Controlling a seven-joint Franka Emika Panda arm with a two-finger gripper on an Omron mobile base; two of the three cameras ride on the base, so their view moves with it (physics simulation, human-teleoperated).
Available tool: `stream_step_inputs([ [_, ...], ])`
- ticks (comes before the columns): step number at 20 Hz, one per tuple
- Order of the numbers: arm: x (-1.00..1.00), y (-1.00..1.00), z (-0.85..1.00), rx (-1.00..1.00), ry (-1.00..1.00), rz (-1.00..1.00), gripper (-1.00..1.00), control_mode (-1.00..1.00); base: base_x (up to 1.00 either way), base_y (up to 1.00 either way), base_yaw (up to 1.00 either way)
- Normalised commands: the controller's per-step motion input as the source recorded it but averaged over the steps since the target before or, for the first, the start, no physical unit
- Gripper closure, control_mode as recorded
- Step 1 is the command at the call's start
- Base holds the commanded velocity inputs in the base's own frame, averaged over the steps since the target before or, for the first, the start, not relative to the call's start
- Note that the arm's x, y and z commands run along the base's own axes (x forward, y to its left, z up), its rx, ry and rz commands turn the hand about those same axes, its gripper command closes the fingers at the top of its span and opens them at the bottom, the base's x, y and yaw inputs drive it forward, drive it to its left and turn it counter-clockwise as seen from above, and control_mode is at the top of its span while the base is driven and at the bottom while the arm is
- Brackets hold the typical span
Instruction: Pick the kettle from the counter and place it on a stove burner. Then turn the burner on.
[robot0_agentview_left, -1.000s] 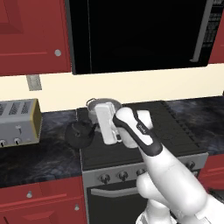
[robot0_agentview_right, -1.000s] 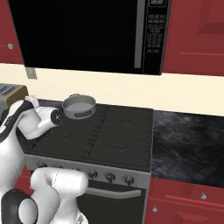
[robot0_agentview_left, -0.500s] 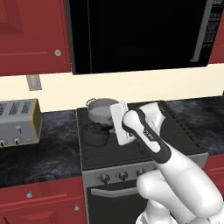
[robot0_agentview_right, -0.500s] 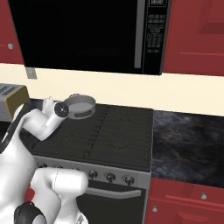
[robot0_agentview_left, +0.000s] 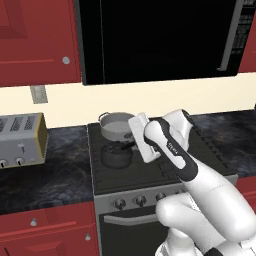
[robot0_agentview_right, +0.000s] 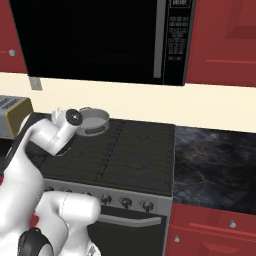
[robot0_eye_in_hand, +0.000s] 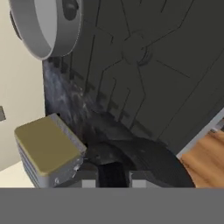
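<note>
The small dark kettle (robot0_agentview_left: 115, 156) is at the stove's front-left burner, just in front of the silver pot (robot0_agentview_left: 116, 123); I cannot tell whether it rests on the grate. My gripper (robot0_agentview_left: 128, 147) reaches it from the right and is shut on its arched handle. In the hand view the kettle (robot0_eye_in_hand: 146, 162) lies at the bottom, its dark handle between the fingertips of the gripper (robot0_eye_in_hand: 113, 178). In the right base view my arm hides the kettle. The dark marbled counter (robot0_agentview_left: 50, 175) lies left of the stove.
The silver toaster (robot0_agentview_left: 20, 140) stands on the left counter. A row of burner knobs (robot0_agentview_left: 140, 200) runs along the stove front, also seen as knobs (robot0_agentview_right: 126, 202). The right burners (robot0_agentview_right: 140, 155) are bare. A black microwave (robot0_agentview_left: 155, 35) hangs overhead.
The arm has carried the kettle rightward from the counter's edge over the stove's front-left area; the gripper has stayed shut on the handle.
</note>
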Motion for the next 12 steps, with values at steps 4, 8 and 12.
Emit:
stream_step_inputs([
  [4, 0.26, -0.54, 0.00, -0.07, 0.00, 0.01, 1.00, -1.00, 0.00, 0.00, 0.00],
  [8, 0.40, -0.52, 0.00, -0.05, 0.00, 0.03, 1.00, -1.00, 0.00, 0.00, 0.00],
  [12, 0.43, -0.49, -0.09, -0.08, -0.03, 0.07, 1.00, -1.00, 0.00, 0.00, 0.00],
])
